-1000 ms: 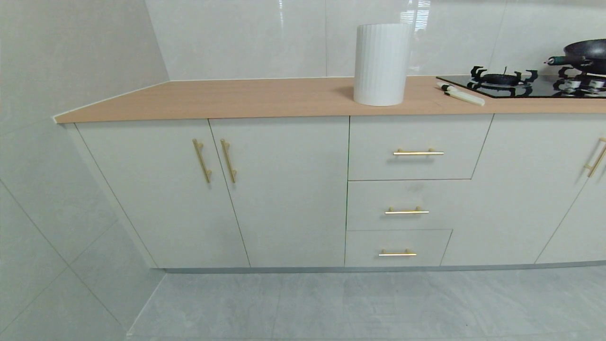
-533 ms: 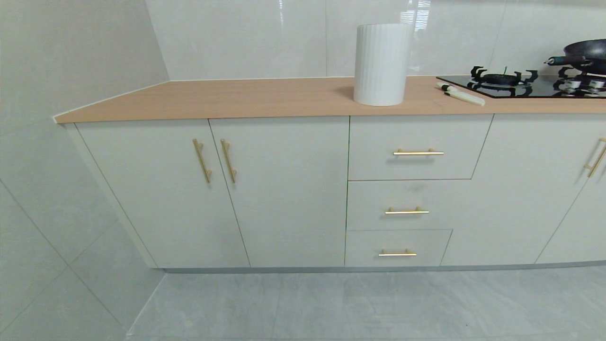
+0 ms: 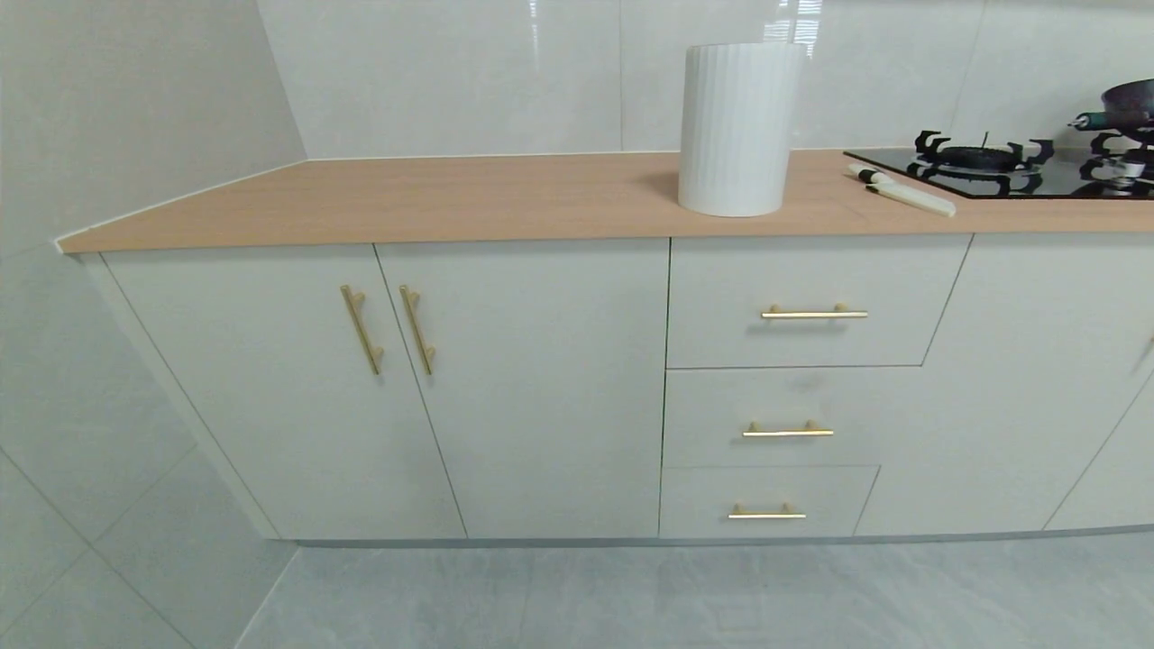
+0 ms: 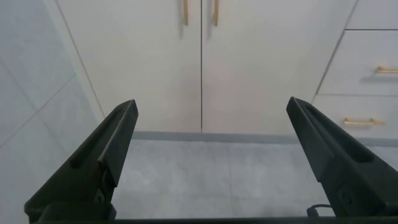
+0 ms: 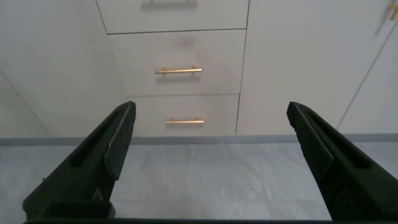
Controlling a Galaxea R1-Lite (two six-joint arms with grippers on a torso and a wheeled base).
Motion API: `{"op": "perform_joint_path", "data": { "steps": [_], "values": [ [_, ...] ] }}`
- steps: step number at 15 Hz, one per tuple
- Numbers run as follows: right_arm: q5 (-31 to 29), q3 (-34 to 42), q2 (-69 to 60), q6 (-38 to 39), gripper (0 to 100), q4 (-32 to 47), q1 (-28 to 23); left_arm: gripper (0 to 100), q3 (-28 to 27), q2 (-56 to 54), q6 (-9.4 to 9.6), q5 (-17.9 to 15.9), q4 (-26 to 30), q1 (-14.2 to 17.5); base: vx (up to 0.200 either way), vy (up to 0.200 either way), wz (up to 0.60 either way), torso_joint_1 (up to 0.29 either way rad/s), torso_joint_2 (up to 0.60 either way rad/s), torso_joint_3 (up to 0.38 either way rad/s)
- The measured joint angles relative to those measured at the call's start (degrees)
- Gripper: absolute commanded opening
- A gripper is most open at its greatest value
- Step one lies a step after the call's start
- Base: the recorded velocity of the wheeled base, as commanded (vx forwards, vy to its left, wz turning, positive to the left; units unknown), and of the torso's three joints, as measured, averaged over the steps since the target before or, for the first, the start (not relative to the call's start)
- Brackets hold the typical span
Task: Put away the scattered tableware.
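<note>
On the bench [image 3: 451, 198]: one white ribbed canister [image 3: 737, 131], upright; seemingly two pale utensils [image 3: 902, 189] lying flat between it and the hob [image 3: 992, 171]. Below: two doors, three drawers, all closed. Left tool [image 4: 211, 109] and right tool [image 5: 211, 109] both spread wide, gripping nothing, low over the floor

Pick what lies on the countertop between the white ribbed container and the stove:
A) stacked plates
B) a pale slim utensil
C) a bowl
B: a pale slim utensil lies flat on the countertop, right of the white ribbed container, beside the stove.
</note>
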Motion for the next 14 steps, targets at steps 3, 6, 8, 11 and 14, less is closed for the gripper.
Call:
{"op": "perform_joint_path", "data": {
  "steps": [3, 6, 8, 11, 14],
  "values": [
    [0.02, 0.0, 0.0, 0.0, 100, 0.0, 0.0, 100, 0.0, 0.0, -0.01, 0.0, 0.02, 0.04, 0.2, 0.0, 0.0, 0.002, 0.0, 0.002],
    [0.02, 0.0, 0.02, 0.0, 100, 0.0, -0.02, 100, 0.0, 0.0, 0.0, -0.01, -0.02, 0.01, 0.2, 0.0, 0.0, 0.001, 0.0, 0.004],
    [0.02, 0.0, 0.02, -0.02, 100, 0.0, 0.0, 100, 0.0, 0.0, 0.0, -0.01, -0.02, 0.01, 0.2, 0.0, 0.0, -0.002, 0.0, 0.0],
    [0.0, 0.0, 0.02, 0.0, 100, 0.0, 0.0, 100, 0.0, 0.0, -0.01, -0.01, -0.02, 0.0, 0.2, 0.0, 0.0, 0.001, 0.0, 0.004],
    [-0.04, 0.0, 0.02, 0.04, 100, 0.0, 0.0, 100, 0.0, 0.0, -0.01, -0.01, 0.02, 0.01, 0.0, 0.0, 0.0, 0.0, 0.0, 0.0]
  ]
}}
